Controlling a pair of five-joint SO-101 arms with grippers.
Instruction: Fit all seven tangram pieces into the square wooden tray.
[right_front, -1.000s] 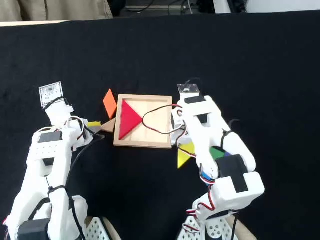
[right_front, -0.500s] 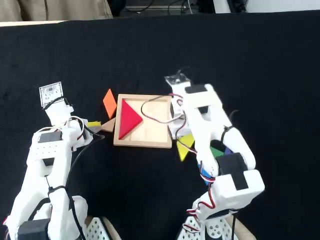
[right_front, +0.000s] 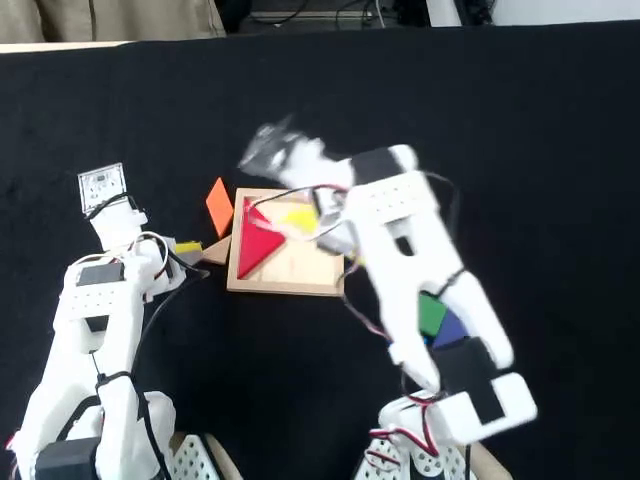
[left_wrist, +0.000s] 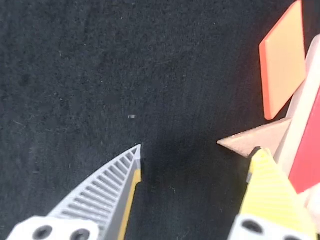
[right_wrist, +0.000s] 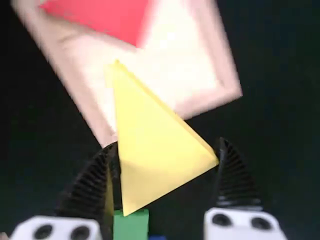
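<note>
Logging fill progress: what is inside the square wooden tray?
A red triangle lies in the tray, at its left. The right end effector holds a yellow triangle above; its arm hides some floor.

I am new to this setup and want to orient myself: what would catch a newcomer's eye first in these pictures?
The right gripper holds a yellow triangle above the wooden tray. A red triangle already lies in the tray's left half as the high view shows it. An orange piece lies outside the tray by its upper left corner, near the open left gripper.
</note>
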